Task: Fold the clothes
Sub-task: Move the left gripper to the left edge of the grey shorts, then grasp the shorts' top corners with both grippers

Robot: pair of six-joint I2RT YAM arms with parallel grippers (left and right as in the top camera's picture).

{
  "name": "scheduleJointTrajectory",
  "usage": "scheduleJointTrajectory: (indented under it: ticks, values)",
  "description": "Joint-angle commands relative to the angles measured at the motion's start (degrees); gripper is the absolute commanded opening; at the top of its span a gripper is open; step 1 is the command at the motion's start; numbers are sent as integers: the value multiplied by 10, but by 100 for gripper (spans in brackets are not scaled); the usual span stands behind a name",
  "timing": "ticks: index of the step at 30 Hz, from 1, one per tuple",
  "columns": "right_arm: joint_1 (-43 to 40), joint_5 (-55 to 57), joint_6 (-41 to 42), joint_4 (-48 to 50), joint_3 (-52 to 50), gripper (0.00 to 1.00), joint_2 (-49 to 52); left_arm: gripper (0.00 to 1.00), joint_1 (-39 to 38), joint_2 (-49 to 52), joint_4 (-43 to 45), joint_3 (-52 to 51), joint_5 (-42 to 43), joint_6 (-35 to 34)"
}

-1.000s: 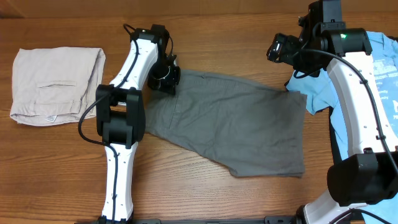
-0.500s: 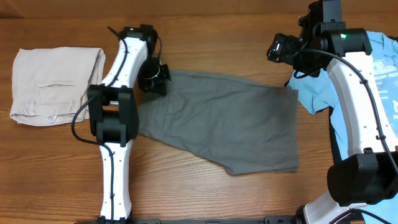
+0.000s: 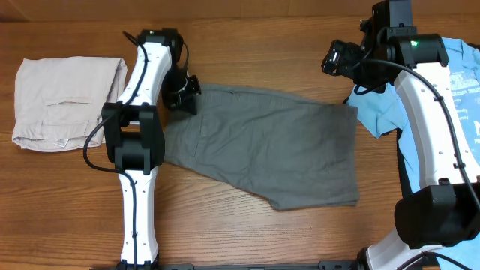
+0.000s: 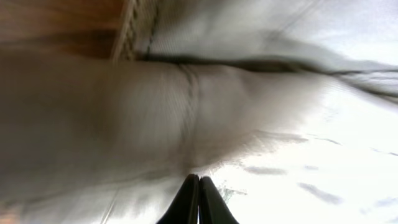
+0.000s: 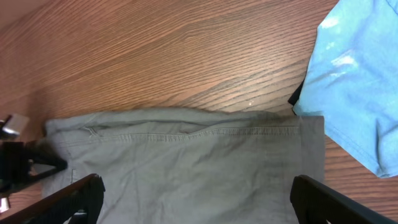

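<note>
**Left pincer clamped on the shorts, right pincer wide above them**

Here we are at the surface (image 3: 225, 240), and the dark grey shorts (image 3: 270, 150) lie spread out across the middle, mostly flat, with their long side running left to right. The left pincer (image 3: 182, 96) is down at their far left corner. From the left wrist, its fingers (image 4: 194, 196) are pressed tight together and the grey cloth (image 4: 217, 106) is bunched up right at the tips. That's a pinch on the fabric, folks, though the picture is blurred.

Over on the other side, the right pincer (image 3: 341, 58) hangs above the far right corner of the shorts. Its own camera shows the fingers (image 5: 81, 199) spread wide to either side, nothing between them. Below it the shorts (image 5: 186, 162) show a stitched edge running along the wood (image 5: 155, 50).

The right end of the shorts sits just beside the light blue T-shirt (image 3: 457, 82), which lies at the right edge of the surface under the right arm. In the right wrist view the shirt (image 5: 360, 81) seems to meet the grey corner, but whether they overlap I cannot tell.

Well apart on the far left lie the pale beige shorts (image 3: 67, 101), folded into a tidy block.
</note>
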Motion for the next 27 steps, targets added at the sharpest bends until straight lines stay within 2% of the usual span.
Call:
scheduleJointTrajectory:
  ticks: [1, 6, 12, 18, 22, 23, 25, 26, 27]
  values:
    - [0, 2, -1, 3, 5, 100, -2, 4, 7, -26, -42, 113, -15, 24]
    - [0, 2, -1, 3, 5, 100, -2, 4, -4, -102, -116, 217, -25, 31]
    - [0, 2, -1, 3, 5, 100, -2, 4, -31, -217, -116, 219, -54, 39]
    - [0, -3, 0, 2, 5, 100, -2, 4, -43, -288, -116, 208, -38, 42]
    - [0, -7, -1, -53, 5, 100, -2, 4, -57, -319, -116, 172, -38, 42]
    - [0, -4, -2, -70, 2, 85, -2, 4, -62, -323, -116, 160, -40, 42]
    - [0, 2, -1, -96, -9, 16, -2, 6, -70, -327, -116, 135, -52, 42]
    - [0, 2, 4, -106, -15, 4, -2, 6, -73, -327, -116, 120, -64, 42]
    - [1, 2, 6, -108, -25, 4, -2, 6, -76, -327, -116, 104, -80, 41]
